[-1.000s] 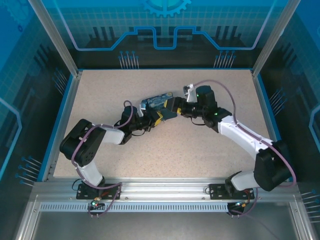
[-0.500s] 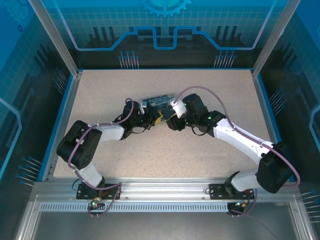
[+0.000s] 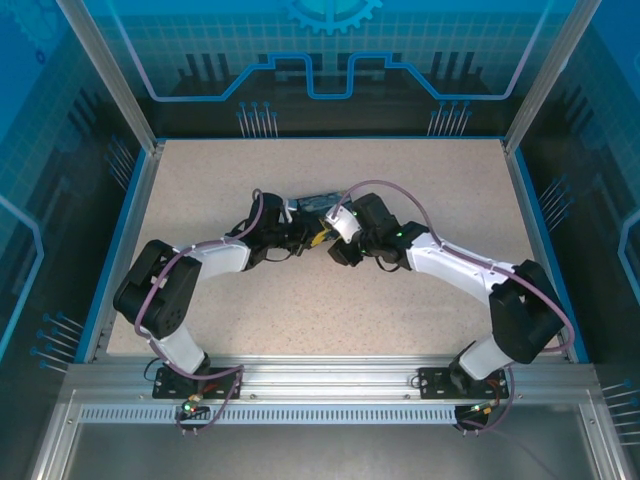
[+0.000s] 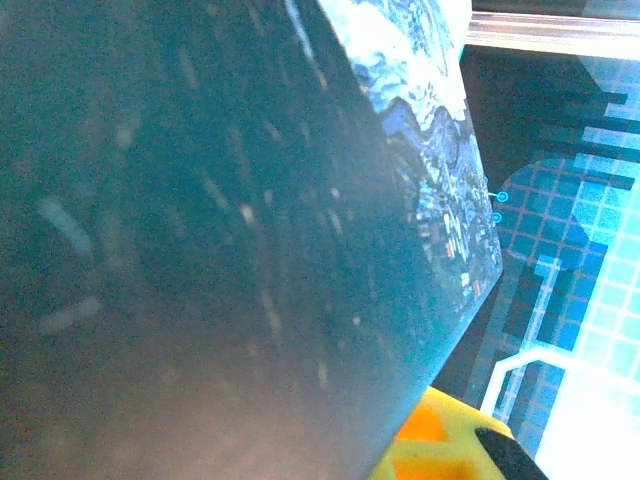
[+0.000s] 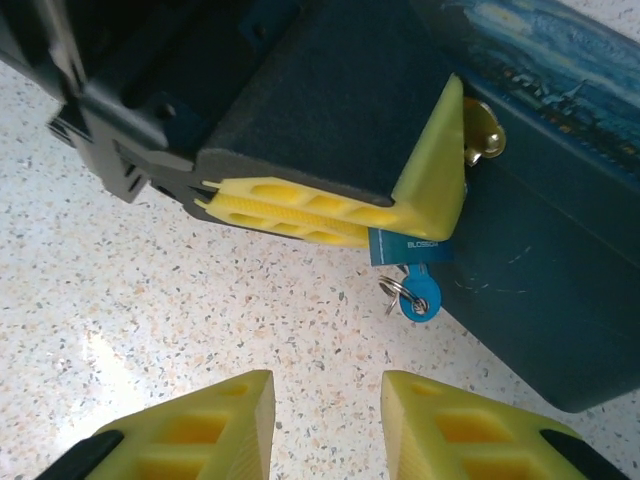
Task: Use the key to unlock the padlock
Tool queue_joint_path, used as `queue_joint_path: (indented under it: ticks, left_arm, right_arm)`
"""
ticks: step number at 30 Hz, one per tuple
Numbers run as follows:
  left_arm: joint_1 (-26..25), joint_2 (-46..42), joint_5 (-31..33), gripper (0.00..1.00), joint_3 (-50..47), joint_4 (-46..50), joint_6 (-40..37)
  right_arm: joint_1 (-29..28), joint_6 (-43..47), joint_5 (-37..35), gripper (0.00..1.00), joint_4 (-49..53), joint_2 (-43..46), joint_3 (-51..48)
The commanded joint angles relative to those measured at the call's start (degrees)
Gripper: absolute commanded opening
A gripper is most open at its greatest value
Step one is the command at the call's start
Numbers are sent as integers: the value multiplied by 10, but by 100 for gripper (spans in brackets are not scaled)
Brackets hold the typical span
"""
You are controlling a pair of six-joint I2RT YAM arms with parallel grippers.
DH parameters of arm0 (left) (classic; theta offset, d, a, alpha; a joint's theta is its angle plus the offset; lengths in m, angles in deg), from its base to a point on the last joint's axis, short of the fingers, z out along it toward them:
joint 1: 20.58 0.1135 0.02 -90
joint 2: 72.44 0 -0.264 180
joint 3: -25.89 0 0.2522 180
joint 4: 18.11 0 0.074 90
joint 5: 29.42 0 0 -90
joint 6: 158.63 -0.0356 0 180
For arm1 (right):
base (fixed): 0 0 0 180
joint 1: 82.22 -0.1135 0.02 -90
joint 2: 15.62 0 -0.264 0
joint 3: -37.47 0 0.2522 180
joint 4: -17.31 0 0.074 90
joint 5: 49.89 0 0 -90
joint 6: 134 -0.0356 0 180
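Observation:
In the right wrist view the small blue padlock (image 5: 410,247) hangs at the edge of the starry-night tin (image 5: 540,200), its top hidden behind a yellow finger (image 5: 330,205) of my left gripper. The key (image 5: 420,298), with a blue head and a small ring, sticks out of the padlock's underside. My left gripper (image 3: 305,237) is shut on the padlock, and the tin's dark side looms close in the left wrist view (image 4: 200,250). My right gripper (image 5: 325,420) is open well above the tabletop, a short way in front of the key; it meets the left one at mid-table (image 3: 333,248).
A brass latch (image 5: 483,135) glints on the tin above the padlock. The speckled tabletop (image 3: 400,180) lies inside a blue rim (image 3: 525,220) with glass walls around it. The right arm's white forearm (image 3: 450,265) stretches across the right half.
My right arm has swung left and lower, bringing its gripper close to the left gripper and the tin. The left gripper and tin have barely moved.

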Motion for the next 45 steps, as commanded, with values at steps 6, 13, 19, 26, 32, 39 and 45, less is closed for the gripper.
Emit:
queue_joint_path:
  ticks: [6, 13, 19, 26, 32, 39, 45]
  left_arm:
    - [0, -20, -29, 0, 28, 26, -10]
    - [0, -21, -32, 0, 38, 38, -15]
    - [0, -21, -33, 0, 39, 42, -18]
    - [0, -21, -32, 0, 36, 48, -25]
    - [0, -17, -34, 0, 37, 48, -28]
    - [-1, -14, -36, 0, 35, 43, -28]
    - [0, -15, -35, 0, 29, 37, -25]
  right_arm:
    - [-17, 26, -46, 33, -31, -34, 12]
    - [-18, 27, -57, 33, -52, -53, 18]
    - [-19, 26, -61, 32, -63, -71, 32]
    - [-18, 27, -61, 30, -65, -73, 41]
    - [-17, 27, -61, 29, -63, -68, 52]
    - [-10, 18, -53, 25, -74, -67, 55]
    - [-6, 10, -37, 5, -75, -69, 53]
